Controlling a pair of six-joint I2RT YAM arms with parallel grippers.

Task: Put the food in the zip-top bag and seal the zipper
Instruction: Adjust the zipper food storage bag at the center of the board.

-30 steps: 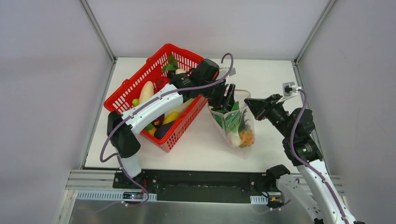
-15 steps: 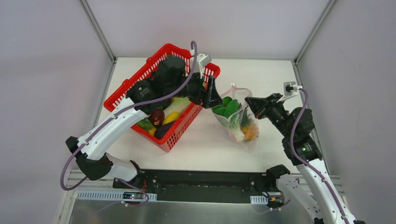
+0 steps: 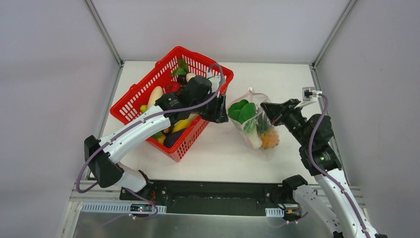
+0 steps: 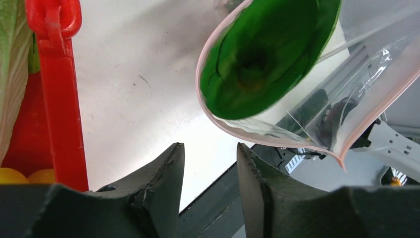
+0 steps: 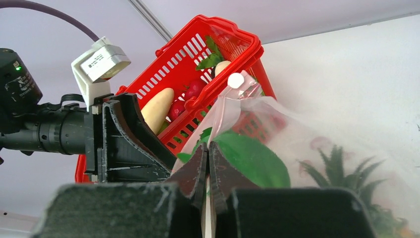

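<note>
The clear zip-top bag [image 3: 257, 130] hangs from my right gripper above the table to the right of the basket. A green leafy vegetable [image 3: 242, 110] sits at its mouth and an orange pineapple [image 3: 270, 140] lies deeper inside. My right gripper [image 3: 266, 108] is shut on the bag's mouth edge; in the right wrist view the pink rim runs between its closed fingertips [image 5: 208, 146]. My left gripper [image 3: 223, 111] hangs open and empty between basket and bag. The pink zipper [image 4: 200, 84] gapes just beyond its fingertips [image 4: 209, 148]. More food stays in the basket: a white radish [image 3: 155, 95], a red fruit [image 3: 172, 87], a yellow piece [image 3: 181, 124] and an eggplant [image 3: 173, 139].
The red mesh basket [image 3: 143, 79] stands at the back left of the white table, its near right corner close to my left gripper. Grey walls enclose the table on three sides. A black rail runs along the near edge.
My left gripper pulled out of the bag's mouth and moved left to the basket's corner, its jaws narrowing. The bag settled to the right with the green vegetable at its mouth. The right gripper stayed shut.
</note>
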